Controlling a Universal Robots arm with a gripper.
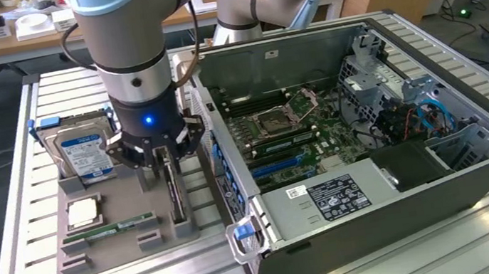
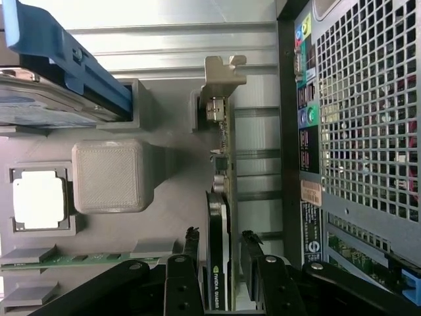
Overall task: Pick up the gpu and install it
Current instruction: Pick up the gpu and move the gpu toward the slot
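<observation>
The gripper (image 2: 219, 234) sits low over the gray holder tray (image 2: 171, 197), fingers (image 2: 191, 245) parted and straddling the gpu (image 2: 218, 263) — one finger off each flat face of the card. A thin gap shows on both sides, so the fingers are open around it, not clamped, nothing lifted. The gpu stands on its long edge in the tray's slots, black, with label print on the top edge right between the fingers. Its silvery bracket (image 2: 221, 79) is at the card's far end, away from the fingers, seated in a tray notch. In the exterior view the arm (image 1: 121, 39) comes straight down and the card's edge runs out from below the fingertips.

Off the outer side of one finger:
- gray square block (image 2: 108, 174), near
- CPU (image 2: 39, 199) in its pocket beyond the block
- green RAM stick (image 2: 66, 259) standing on its long edge
- hard drive (image 2: 46, 108) upright in a blue carrier (image 2: 66, 52), well apart from the fingers

Off the outer side of the other finger — the open PC case (image 2: 355, 131), its perforated rear panel just beside the tray, ports facing the card. The exterior view has the case lying on its side on the slatted metal table (image 1: 488, 232), motherboard (image 1: 286, 127) exposed, well apart from the fingers on the exterior view's right
</observation>
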